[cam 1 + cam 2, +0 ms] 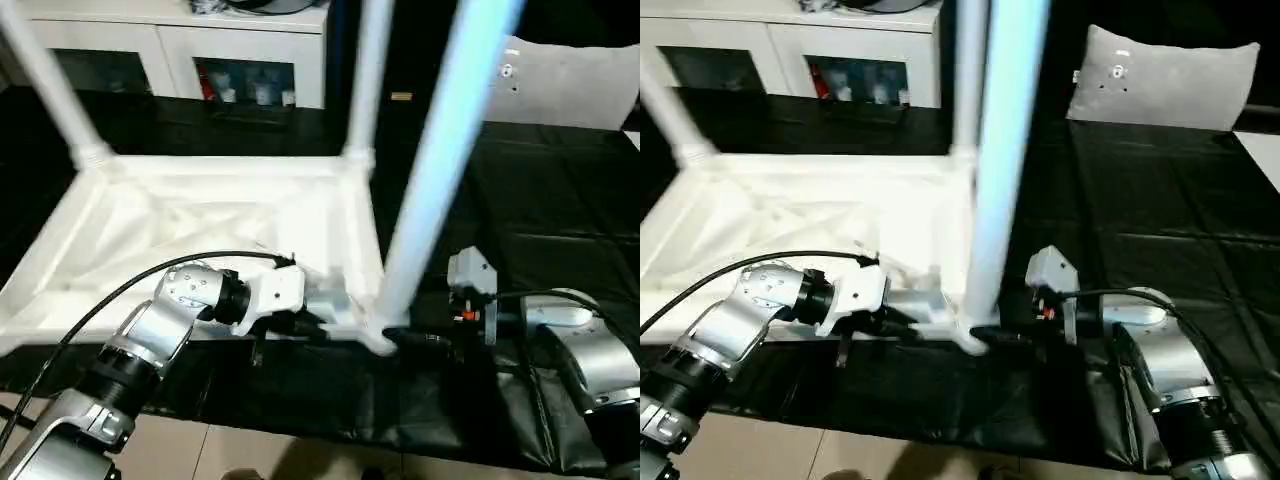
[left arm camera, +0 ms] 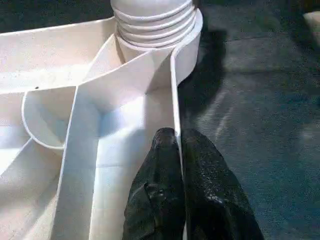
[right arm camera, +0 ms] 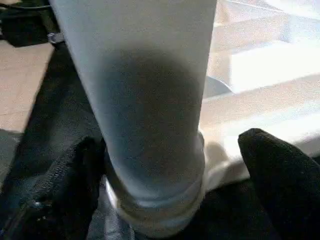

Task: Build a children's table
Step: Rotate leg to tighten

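White cabinet, grey cushion

A black-covered work surface carries the white table top lying underside up with legs rising from its corner sockets, and, well beyond the top's far right corner, a grey cushion.

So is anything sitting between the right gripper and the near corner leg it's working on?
Nothing visible. The right gripper stands open with the near corner leg directly between its fingers, just above the socket collar. The left gripper is shut on the table top's rim.
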### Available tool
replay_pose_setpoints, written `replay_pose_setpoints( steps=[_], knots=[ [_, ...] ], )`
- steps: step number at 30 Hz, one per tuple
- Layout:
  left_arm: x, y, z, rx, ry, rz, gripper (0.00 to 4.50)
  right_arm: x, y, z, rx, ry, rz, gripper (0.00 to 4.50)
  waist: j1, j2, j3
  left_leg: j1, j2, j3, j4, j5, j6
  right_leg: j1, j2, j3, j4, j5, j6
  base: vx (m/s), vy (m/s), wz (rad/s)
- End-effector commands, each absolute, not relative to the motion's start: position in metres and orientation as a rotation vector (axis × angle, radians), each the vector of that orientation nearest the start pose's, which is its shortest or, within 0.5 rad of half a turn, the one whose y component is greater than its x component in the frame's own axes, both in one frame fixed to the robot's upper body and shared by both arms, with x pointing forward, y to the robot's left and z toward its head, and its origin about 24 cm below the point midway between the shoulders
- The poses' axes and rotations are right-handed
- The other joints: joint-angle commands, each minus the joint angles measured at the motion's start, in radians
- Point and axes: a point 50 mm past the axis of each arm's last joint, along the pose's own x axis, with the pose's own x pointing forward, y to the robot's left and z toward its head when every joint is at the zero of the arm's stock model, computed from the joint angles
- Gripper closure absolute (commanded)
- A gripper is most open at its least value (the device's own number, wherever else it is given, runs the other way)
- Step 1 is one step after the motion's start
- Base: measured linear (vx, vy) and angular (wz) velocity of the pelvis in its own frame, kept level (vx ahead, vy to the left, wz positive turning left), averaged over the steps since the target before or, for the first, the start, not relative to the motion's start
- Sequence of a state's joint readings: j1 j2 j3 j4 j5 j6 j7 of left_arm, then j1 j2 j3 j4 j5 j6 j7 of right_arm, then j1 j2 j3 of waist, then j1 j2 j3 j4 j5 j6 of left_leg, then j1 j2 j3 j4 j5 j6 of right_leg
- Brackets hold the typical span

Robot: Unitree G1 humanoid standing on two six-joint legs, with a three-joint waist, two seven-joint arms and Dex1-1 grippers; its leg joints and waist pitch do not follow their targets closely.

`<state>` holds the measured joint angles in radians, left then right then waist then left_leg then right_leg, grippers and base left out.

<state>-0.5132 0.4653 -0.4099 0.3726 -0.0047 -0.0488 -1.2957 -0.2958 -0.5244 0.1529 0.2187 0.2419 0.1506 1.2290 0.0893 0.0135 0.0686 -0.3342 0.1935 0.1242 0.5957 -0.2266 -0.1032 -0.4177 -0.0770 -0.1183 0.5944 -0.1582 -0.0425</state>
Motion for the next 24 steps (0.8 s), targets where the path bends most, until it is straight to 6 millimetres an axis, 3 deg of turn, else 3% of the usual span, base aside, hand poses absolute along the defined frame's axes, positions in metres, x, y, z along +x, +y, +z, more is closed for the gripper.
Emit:
replay_pose_setpoints(
  steps=[1,2,13,15,22,24],
  knots=[
    [0.287,0.119,0.064,0.654,0.307,-1.637,4.5,0.273,-0.177,0.066,-0.196,0.294,1.288,0.38,-0.003,-0.016,-0.075,-0.021,0.026,0.02,-0.06,-0.014,0.13,0.079,-0.064,0.059,-0.065,-0.258,-0.161,0.0,0.0,0.0],
    [0.287,0.119,0.064,0.654,0.304,-1.644,4.5,0.273,-0.176,0.066,-0.177,0.299,1.297,0.44,-0.004,-0.021,-0.074,-0.023,0.025,0.021,-0.06,-0.012,0.128,0.08,-0.063,0.058,-0.065,-0.255,-0.16,0.0,0.0,0.0],
    [0.289,0.12,0.063,0.666,0.299,-1.635,4.5,0.272,-0.172,0.06,-0.153,0.338,1.332,1.55,-0.001,-0.022,-0.075,-0.023,0.021,0.022,-0.059,-0.015,0.116,0.08,-0.062,0.056,-0.069,-0.291,-0.136,0.0,0.0,0.0],
    [0.29,0.121,0.063,0.661,0.301,-1.621,4.5,0.27,-0.171,0.06,-0.144,0.344,1.336,1.62,-0.002,-0.026,-0.075,-0.024,0.022,0.022,-0.059,-0.014,0.113,0.081,-0.062,0.057,-0.068,-0.291,-0.133,0.0,0.0,0.0],
    [0.293,0.119,0.064,0.584,0.293,-1.55,4.5,0.268,-0.161,0.058,-0.056,0.357,1.302,1.83,-0.003,-0.024,-0.072,-0.021,0.022,0.022,-0.062,-0.026,0.105,0.079,-0.061,0.057,-0.071,-0.301,-0.129,0.0,0.0,0.0],
    [0.295,0.114,0.065,0.543,0.283,-1.481,4.5,0.27,-0.155,0.055,-0.012,0.366,1.222,1.83,-0.006,-0.024,-0.07,-0.019,0.024,0.022,-0.065,-0.04,0.087,0.078,-0.062,0.057,-0.075,-0.33,-0.122,0.0,0.0,0.0]
  ],
)
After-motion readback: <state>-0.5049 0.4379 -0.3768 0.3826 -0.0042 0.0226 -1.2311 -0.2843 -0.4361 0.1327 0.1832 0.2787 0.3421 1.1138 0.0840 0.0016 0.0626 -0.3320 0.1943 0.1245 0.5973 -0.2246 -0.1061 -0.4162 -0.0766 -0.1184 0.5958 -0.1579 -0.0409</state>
